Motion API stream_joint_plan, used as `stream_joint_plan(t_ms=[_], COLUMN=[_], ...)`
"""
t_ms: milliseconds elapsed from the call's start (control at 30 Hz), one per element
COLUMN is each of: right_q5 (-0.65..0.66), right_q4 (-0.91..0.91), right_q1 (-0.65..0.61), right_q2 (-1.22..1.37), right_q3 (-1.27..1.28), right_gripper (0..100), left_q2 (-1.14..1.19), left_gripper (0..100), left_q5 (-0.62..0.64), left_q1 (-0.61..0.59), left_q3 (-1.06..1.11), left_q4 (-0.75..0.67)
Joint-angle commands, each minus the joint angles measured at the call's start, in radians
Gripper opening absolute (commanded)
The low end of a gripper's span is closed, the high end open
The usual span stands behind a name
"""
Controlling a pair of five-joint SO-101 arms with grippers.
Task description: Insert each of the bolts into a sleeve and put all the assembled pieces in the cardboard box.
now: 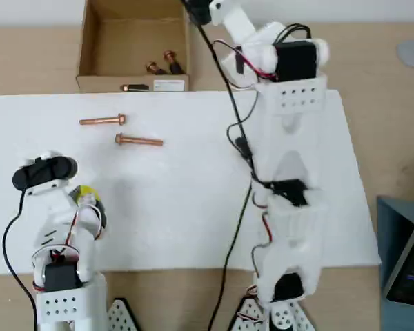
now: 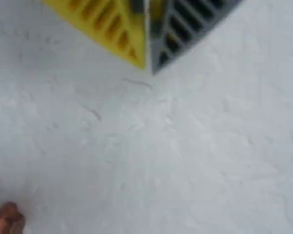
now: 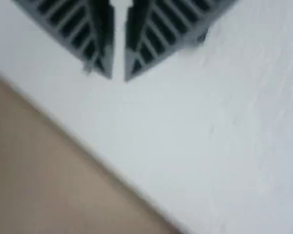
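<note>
Two bare copper bolts [image 1: 102, 121] [image 1: 139, 141] lie on the white mat [image 1: 179, 207], just in front of the cardboard box [image 1: 90, 48]. Inside the box lie two bolts in dark sleeves [image 1: 152, 67] [image 1: 171, 61]. A third sleeved piece [image 1: 134, 87] rests along the box's front wall. My left gripper [image 1: 90, 196] [image 2: 149, 66] hangs low over the mat at the near left, its yellow and grey fingers shut on nothing. A copper bolt end [image 2: 5, 219] shows at the corner of the left wrist view. My right gripper [image 1: 196, 10] [image 3: 118, 75] sits beyond the box's right side, fingers together and empty.
The right arm [image 1: 290, 138] stretches along the mat's right half, with black cables [image 1: 238, 138] trailing beside it. A laptop [image 1: 403, 255] stands at the right edge. Bare tan table [image 1: 379, 103] surrounds the mat.
</note>
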Motion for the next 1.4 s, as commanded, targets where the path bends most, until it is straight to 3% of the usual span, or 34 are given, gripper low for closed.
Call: stream_joint_plan(t_ms=[0,200,533,700,1033,1367], right_q5=[-0.008,-0.006,-0.049,-0.078,-0.101,-0.087], right_q4=[0.020,0.018,-0.068,-0.150,-0.250,-0.315], right_q1=[0.016,0.015,0.016,0.016,0.018,0.051], right_q2=[-0.211,-0.375,-0.351,-0.269,-0.119,-0.038], right_q3=[0.289,0.673,0.937,0.958,0.958,0.958], right_gripper=[0.9,0.9,0.9,1.3,23.4,24.3], left_q2=[-0.010,-0.010,-0.010,-0.010,-0.010,-0.010], left_gripper=[0,0,0,0,0,0], left_q5=[0.000,0.000,0.000,0.000,0.000,0.000], left_q1=[-0.015,-0.015,-0.015,-0.015,-0.015,-0.015], left_q3=[0.014,0.014,0.014,0.014,0.014,0.014], left_q4=[-0.012,-0.012,-0.012,-0.012,-0.012,-0.012])
